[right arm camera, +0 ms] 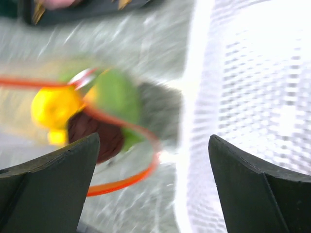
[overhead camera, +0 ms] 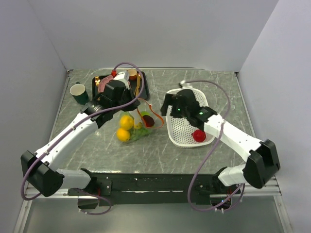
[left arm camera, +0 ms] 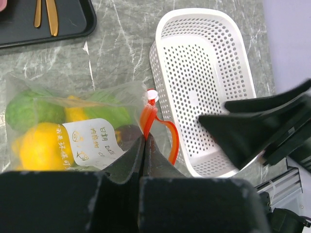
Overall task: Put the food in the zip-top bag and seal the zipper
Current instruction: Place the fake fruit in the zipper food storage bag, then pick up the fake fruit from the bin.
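Note:
The clear zip-top bag [overhead camera: 132,128] lies at mid-table with its mouth facing right. Inside it show yellow lemons [left arm camera: 41,145], green pieces [left arm camera: 29,109] and a dark purple piece [right arm camera: 97,133]. The orange-red zipper [left arm camera: 148,116] gapes open in a loop [right arm camera: 121,182]. My left gripper [overhead camera: 138,108] is shut on the zipper strip at the mouth's far corner [left arm camera: 144,138]. One red piece of food [overhead camera: 198,135] lies in the white perforated basket [overhead camera: 187,143]. My right gripper [overhead camera: 167,109] hangs open between the bag mouth and the basket's left rim, holding nothing [right arm camera: 154,137].
A black tray [overhead camera: 104,77] at the back left carries gold cutlery [left arm camera: 51,17], a pink plate and a small cup. A dark green cup [overhead camera: 79,93] stands left of it. The basket [left arm camera: 204,73] lies right beside the bag mouth. Walls enclose three sides.

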